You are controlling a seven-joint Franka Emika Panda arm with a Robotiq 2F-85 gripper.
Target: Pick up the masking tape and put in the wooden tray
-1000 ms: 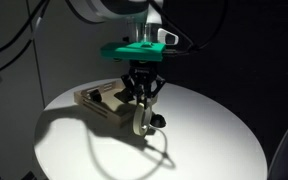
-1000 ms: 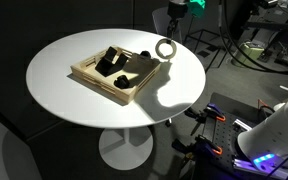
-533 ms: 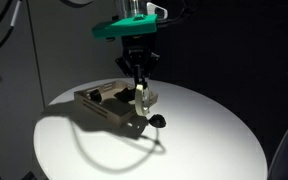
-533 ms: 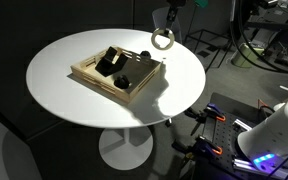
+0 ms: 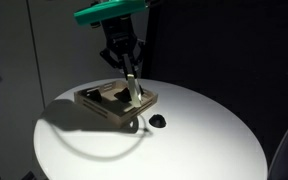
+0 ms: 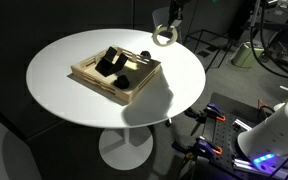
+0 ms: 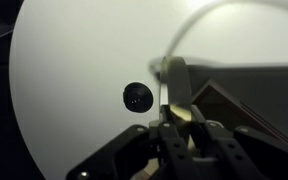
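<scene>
My gripper (image 5: 130, 66) is shut on the masking tape (image 5: 135, 90), a pale ring that hangs from the fingers, lifted off the table. In the first exterior view the tape (image 6: 163, 37) hangs over the right side of the wooden tray (image 5: 109, 112), a shallow light-wood box (image 6: 89, 76) that holds dark objects. In the wrist view the gripper (image 7: 180, 122) clamps the tape's band (image 7: 164, 88) edge-on, and the tray's corner (image 7: 246, 95) lies to the right. The tray's inside is mostly pale wood.
A small black lump (image 5: 157, 121) lies on the round white table (image 5: 194, 140) beside the tray and shows in the wrist view (image 7: 137, 97). Dark blocks (image 6: 111, 61) sit in the tray. Equipment and cables stand beyond the table edge (image 6: 254, 130).
The gripper has risen with the tape and moved from beside the black lump towards the tray. The tape now hangs higher, over the tray's side.
</scene>
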